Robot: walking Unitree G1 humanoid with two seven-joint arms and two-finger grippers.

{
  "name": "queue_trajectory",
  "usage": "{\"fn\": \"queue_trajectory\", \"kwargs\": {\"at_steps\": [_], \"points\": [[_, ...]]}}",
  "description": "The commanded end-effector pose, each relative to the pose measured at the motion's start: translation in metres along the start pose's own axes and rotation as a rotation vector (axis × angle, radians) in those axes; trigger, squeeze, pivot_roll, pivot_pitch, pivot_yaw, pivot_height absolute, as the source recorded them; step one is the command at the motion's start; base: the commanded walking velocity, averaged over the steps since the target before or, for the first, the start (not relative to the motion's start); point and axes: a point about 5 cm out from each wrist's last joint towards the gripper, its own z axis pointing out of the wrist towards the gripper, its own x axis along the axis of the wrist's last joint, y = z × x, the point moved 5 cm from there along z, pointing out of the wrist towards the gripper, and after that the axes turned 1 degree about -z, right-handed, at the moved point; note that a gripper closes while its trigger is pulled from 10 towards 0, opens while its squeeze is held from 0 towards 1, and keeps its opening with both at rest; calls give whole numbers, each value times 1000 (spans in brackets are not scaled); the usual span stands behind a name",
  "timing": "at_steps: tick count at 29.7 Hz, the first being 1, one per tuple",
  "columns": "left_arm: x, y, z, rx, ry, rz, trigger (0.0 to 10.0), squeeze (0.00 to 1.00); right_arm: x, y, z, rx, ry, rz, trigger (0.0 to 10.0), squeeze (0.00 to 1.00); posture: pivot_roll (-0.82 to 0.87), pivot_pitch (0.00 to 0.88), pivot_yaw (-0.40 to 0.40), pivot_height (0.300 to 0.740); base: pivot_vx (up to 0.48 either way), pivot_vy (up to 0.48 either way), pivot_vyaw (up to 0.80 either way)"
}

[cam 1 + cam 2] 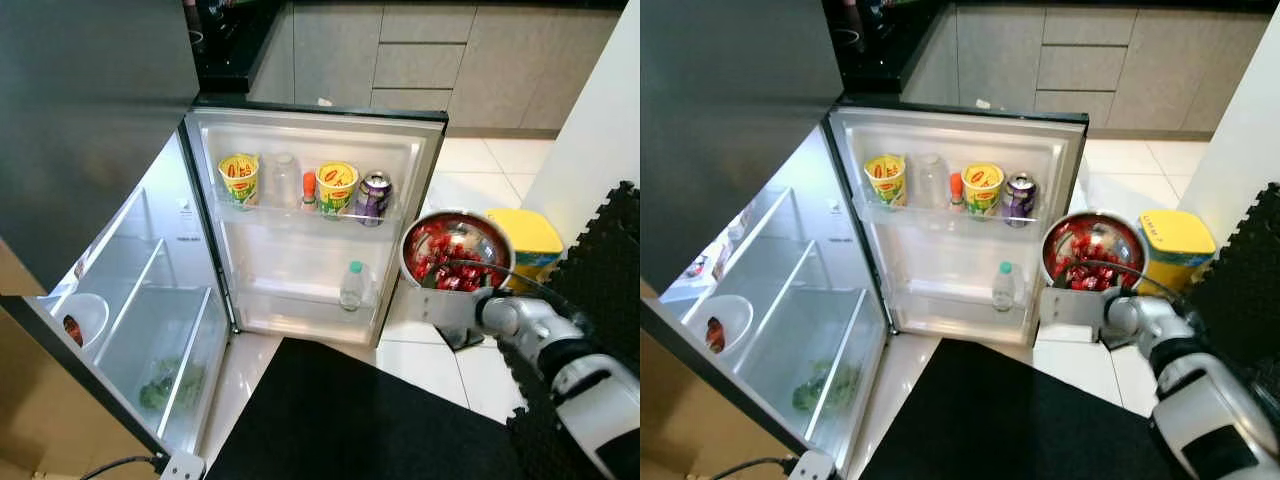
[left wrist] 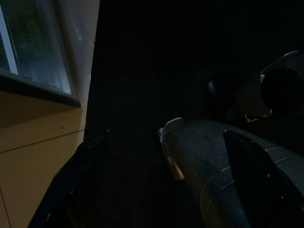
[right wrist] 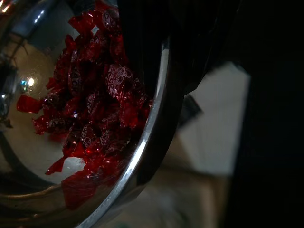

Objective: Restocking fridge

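Observation:
My right gripper [image 1: 437, 277] is shut on the near rim of a steel bowl [image 1: 458, 235] holding several red wrapped candies [image 3: 95, 104]. It holds the bowl in the air just right of the open fridge door [image 1: 310, 215], tilted toward me. The door's upper shelf carries two yellow noodle cups [image 1: 238, 178], a clear jar [image 1: 283, 180], a small orange-capped bottle [image 1: 309, 190] and a purple can [image 1: 373, 196]. A water bottle [image 1: 351, 286] stands on the lower door shelf. Inside the fridge, glass shelves [image 1: 130, 290] hold a white bowl [image 1: 82, 318], with greens [image 1: 165, 385] in the drawer. My left gripper [image 2: 166, 185] hangs idle in the dark.
A yellow bin [image 1: 527, 240] stands on the tiled floor behind the bowl. A black mat [image 1: 350, 420] lies before the fridge, and black foam tiles [image 1: 600, 270] are at the right. Grey kitchen cabinets [image 1: 420, 55] line the back. The white camera mount on my left gripper shows by the fridge's foot.

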Motion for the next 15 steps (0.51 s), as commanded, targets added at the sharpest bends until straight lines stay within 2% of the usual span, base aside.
{"fn": "queue_trajectory", "kwargs": {"at_steps": [1, 6, 7, 11, 12, 13, 15], "points": [[-6, -1, -2, 6, -25, -3, 10000, 0, 9, 7, 0, -28, 42, 10, 10000, 0, -9, 34, -2, 740, 0, 0, 0], [4, -2, 4, 10, -15, -1, 10000, 0, 47, -29, 11, 0, 199, 152, 10000, 0, -23, 9, -2, 740, 0, 0, 0], [4, -2, 4, 10, -15, -1, 10000, 0, 47, -29, 11, 0, 199, 152, 10000, 0, -23, 9, -2, 740, 0, 0, 0], [11, -5, 9, 36, -7, 0, 10000, 0, 75, -61, 15, 48, 292, 222, 10000, 0, -30, 0, -11, 740, 0, 0, 0], [11, -5, 9, 36, -7, 0, 10000, 0, 75, -61, 15, 48, 292, 222, 10000, 0, -30, 0, -11, 740, 0, 0, 0], [14, -6, 10, 46, -2, -3, 10000, 0, 82, -69, 16, 63, 312, 233, 10000, 0, -32, 0, -14, 740, 0, 0, 0], [16, -6, 11, 55, 3, -6, 10000, 0, 88, -74, 16, 68, 328, 237, 10000, 0, -32, 0, -14, 740, 0, 0, 0]]}}
